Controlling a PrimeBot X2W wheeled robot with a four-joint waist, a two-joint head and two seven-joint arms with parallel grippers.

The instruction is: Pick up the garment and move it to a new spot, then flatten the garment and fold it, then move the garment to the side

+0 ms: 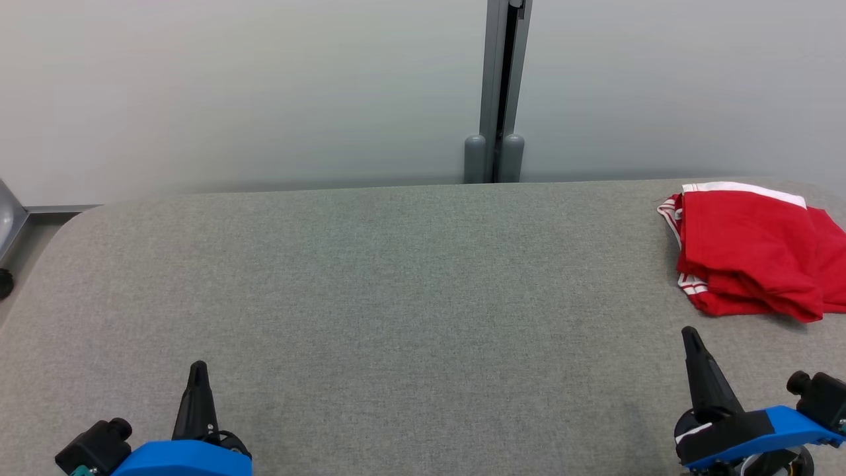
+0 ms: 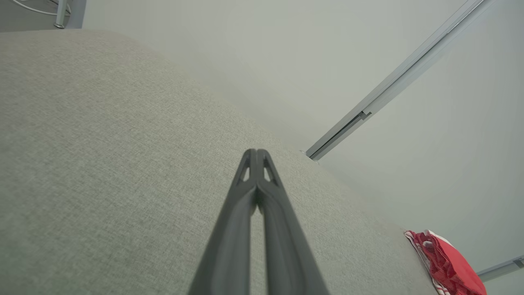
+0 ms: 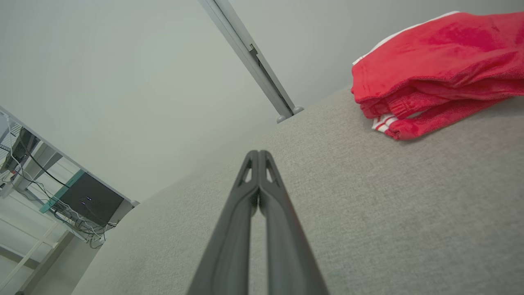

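garment (image 1: 747,251): red, white trim — folded, far right of worktop (image 1: 396,297)
left fingers (image 1: 197,396): pressed together, empty
right fingers (image 1: 704,377): pressed together, empty — near garment, not touching

The garment (image 1: 753,251) lies at the far right of the table (image 1: 396,297), by its back edge — the right gripper (image 1: 689,332) before it, apart. At front left hangs the left gripper (image 1: 197,367); a post (image 1: 500,92) stands behind the table.

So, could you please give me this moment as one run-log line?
garment: folded, far right of table | left gripper: shut, empty | right gripper: shut, empty, just short of garment
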